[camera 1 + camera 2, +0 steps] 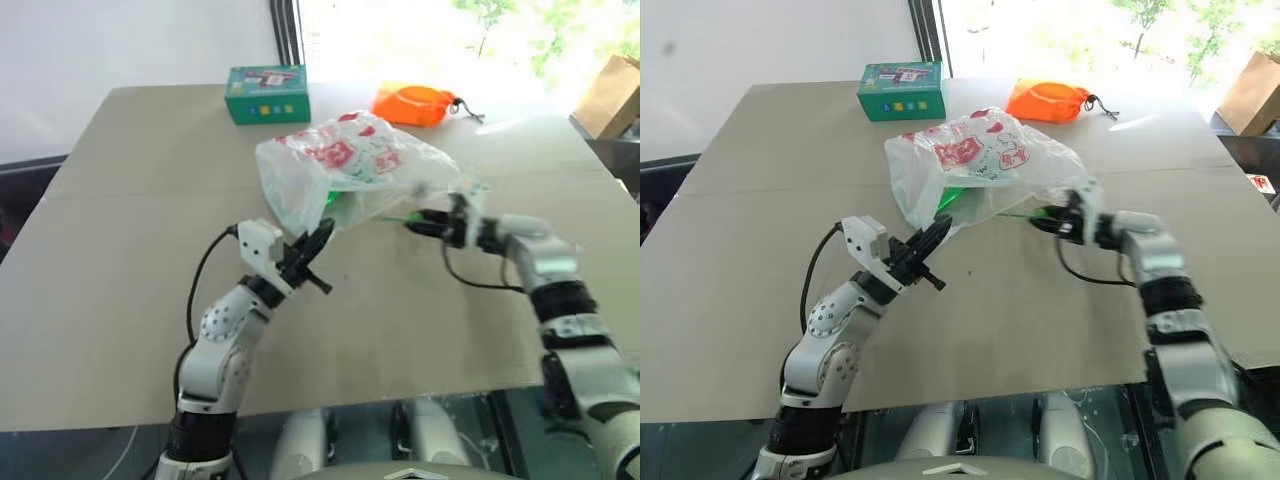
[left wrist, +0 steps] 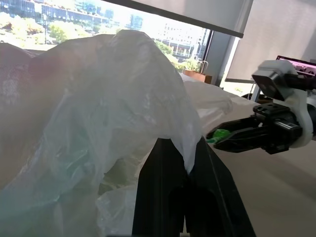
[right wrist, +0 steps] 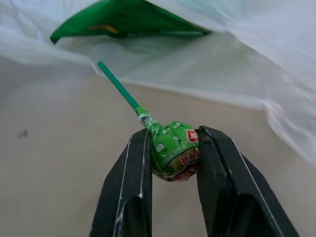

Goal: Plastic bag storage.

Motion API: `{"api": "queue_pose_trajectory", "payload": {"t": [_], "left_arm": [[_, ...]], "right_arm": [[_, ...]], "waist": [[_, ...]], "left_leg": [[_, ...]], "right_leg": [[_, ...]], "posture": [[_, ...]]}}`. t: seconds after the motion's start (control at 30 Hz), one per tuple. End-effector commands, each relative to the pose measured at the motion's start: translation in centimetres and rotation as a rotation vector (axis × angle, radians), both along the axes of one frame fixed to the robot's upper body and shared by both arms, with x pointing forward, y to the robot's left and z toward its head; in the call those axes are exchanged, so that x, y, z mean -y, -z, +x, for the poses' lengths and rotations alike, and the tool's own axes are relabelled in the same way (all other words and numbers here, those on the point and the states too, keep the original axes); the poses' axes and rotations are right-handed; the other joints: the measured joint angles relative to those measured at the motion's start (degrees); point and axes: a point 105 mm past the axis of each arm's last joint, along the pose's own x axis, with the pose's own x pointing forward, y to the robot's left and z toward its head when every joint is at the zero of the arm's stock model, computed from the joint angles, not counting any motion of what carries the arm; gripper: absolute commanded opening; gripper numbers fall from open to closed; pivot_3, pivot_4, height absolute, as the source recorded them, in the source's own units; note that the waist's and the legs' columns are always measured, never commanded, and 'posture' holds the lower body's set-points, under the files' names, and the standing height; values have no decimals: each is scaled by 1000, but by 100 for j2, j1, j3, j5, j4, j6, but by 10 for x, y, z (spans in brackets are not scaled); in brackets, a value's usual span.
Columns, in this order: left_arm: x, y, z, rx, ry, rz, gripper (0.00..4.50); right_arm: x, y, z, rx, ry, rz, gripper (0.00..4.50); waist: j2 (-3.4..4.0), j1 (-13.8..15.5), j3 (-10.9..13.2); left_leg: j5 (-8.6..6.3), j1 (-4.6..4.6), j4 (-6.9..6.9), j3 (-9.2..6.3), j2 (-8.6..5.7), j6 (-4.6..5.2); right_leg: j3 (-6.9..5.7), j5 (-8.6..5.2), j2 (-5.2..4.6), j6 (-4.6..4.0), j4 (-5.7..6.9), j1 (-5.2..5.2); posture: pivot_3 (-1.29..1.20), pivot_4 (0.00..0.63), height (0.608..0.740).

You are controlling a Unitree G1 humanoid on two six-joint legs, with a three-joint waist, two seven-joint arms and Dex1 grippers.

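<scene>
The plastic bag (image 1: 350, 160), thin translucent white with red prints, stands crumpled in the middle of the table (image 1: 140, 260). Its mouth faces my right gripper, and a green packet (image 3: 126, 19) lies inside. My left gripper (image 1: 322, 235) is shut on the bag's near left edge; in the left wrist view the film (image 2: 190, 158) is pinched between the black fingers. My right gripper (image 3: 173, 133) is shut on the head of a green lollipop (image 3: 174, 150). The lollipop's stick (image 3: 118, 86) points at the bag's opening, just off its right side.
A green box (image 1: 267, 94) and an orange drawstring pouch (image 1: 413, 104) sit at the table's far edge behind the bag. A brown paper bag (image 1: 610, 95) stands off the table at the far right.
</scene>
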Motion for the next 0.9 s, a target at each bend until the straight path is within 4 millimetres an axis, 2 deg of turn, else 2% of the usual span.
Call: {"api": "queue_pose_trajectory", "payload": {"t": [0.03, 0.07, 0.1, 0.17, 0.23, 0.3, 0.33, 0.43, 0.57, 0.67, 0.77, 0.9], "left_arm": [[5, -6, -5, 46, 10, -9, 0], [6, -5, -5, 46, 11, -8, 0], [7, -6, -5, 50, 12, -8, 0], [8, -7, -5, 58, 9, -9, 0], [7, -8, -5, 65, 1, -7, 0], [6, -7, -6, 67, -6, -6, 0], [3, -7, -6, 65, -22, -10, 0], [-1, -6, -6, 63, -53, -16, 0], [0, -3, -7, 53, -61, -26, 0], [5, -2, -7, 50, -37, -24, 0], [5, -3, -5, 52, -31, -17, 0], [3, -3, -5, 54, -32, -10, 0]], "right_arm": [[-48, -46, 38, 179, 141, 27, 724], [-56, -67, 48, 220, 212, 108, 724], [-59, -86, 55, 218, 278, 208, 1224], [-60, -98, 61, 246, 328, 242, 2173], [-57, -90, 63, 282, 347, 177, 3060], [-54, -80, 62, 267, 337, 147, 4139], [-52, -71, 58, 261, 286, 119, 4450], [-41, -51, 44, 257, 172, 71, 4450], [-5, -29, 28, 284, 176, -18, 4450], [14, -31, 15, 347, 187, -24, 4450], [44, -37, 15, 383, 290, -76, 4450], [83, -38, 11, 314, 379, -126, 4450]], "waist": [[3, 5, 2], [5, 24, 4], [8, 41, 7], [9, 90, 8], [4, 135, 5], [-4, 158, 0], [-3, 157, 0], [0, 148, 2], [12, 98, 9], [11, 50, 8], [12, 15, 8], [12, 48, 8]], "left_leg": [[0, 0, 0, 1, 0, 0], [0, -6, 0, 0, 0, 0], [1, -13, 0, -4, 0, -1], [1, -27, 0, -8, -2, -1], [0, -32, -1, -9, -6, 0], [-2, -32, -1, -7, -6, 3], [-2, -31, -2, -5, -6, 3], [-2, -30, -3, 0, -3, 3], [-1, -28, -3, -6, -1, 2], [-1, -24, -3, -6, -2, 2], [-1, -15, -3, -2, 0, 2], [-1, -12, -2, -1, -1, 1]], "right_leg": [[0, 0, 0, 0, 3, -4], [-1, 0, 0, 0, 4, -10], [-6, 0, 0, -1, 4, -13], [-16, 0, -3, -1, -2, -16], [-26, 0, -8, 0, -19, -9], [-29, 0, -9, 0, -28, 0], [-29, 0, -9, 0, -32, 1], [-29, 0, -7, 0, -25, -1], [-20, 0, -8, 0, -14, -8], [-18, 0, -9, 0, -13, -7], [-11, 0, -5, 0, -7, -7], [-9, 0, -7, 0, -2, -7]], "posture": [[0, 150, 740], [0, 150, 740], [0, 150, 740], [0, 150, 740], [0, 150, 740], [0, 150, 740], [0, 150, 740], [0, 150, 740], [0, 150, 740], [0, 150, 740], [0, 150, 740], [0, 150, 740]]}}
